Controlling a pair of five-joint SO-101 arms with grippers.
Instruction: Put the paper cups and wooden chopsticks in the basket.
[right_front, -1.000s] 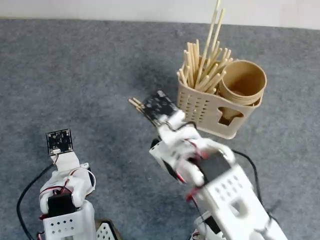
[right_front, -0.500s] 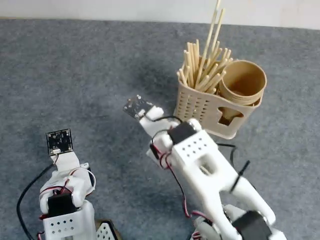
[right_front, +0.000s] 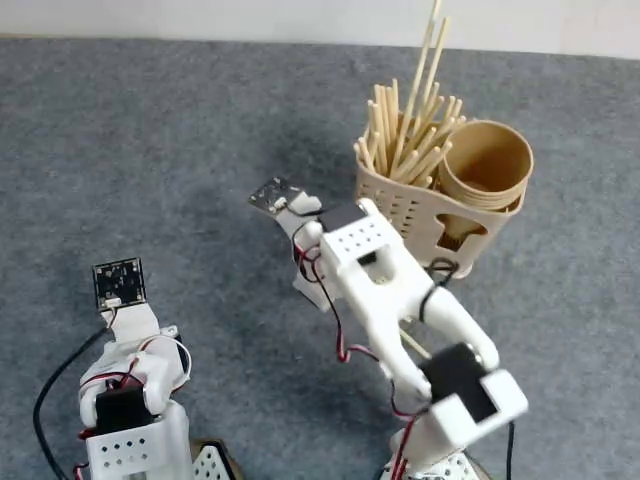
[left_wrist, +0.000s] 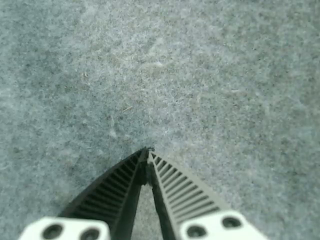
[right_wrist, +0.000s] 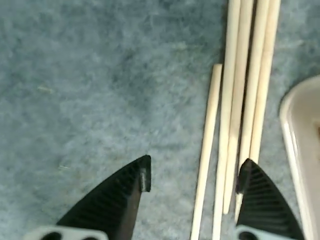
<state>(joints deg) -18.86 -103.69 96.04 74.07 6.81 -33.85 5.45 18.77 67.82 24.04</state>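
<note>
Several wooden chopsticks (right_wrist: 235, 100) lie side by side on the grey carpet, next to the basket's pale rim (right_wrist: 300, 145). My right gripper (right_wrist: 195, 170) hangs open just above them, one finger on the bare carpet side and the other finger by the basket. In the high view the right arm (right_front: 365, 255) bends down left of the beige basket (right_front: 420, 215), which holds many upright chopsticks (right_front: 410, 130) and nested brown paper cups (right_front: 487, 160). One chopstick (right_front: 410, 343) peeks out under the arm. My left gripper (left_wrist: 146, 152) is shut and holds nothing, low over bare carpet.
The left arm (right_front: 130, 370) sits folded at the front left. Grey carpet (right_front: 150, 140) covers the table, with open room across its left and far side. A pale wall strip runs along the far edge.
The right arm has stretched forward and tipped its wrist down beside the basket, covering the chopstick ends seen earlier by its wrist. The left arm has kept still.
</note>
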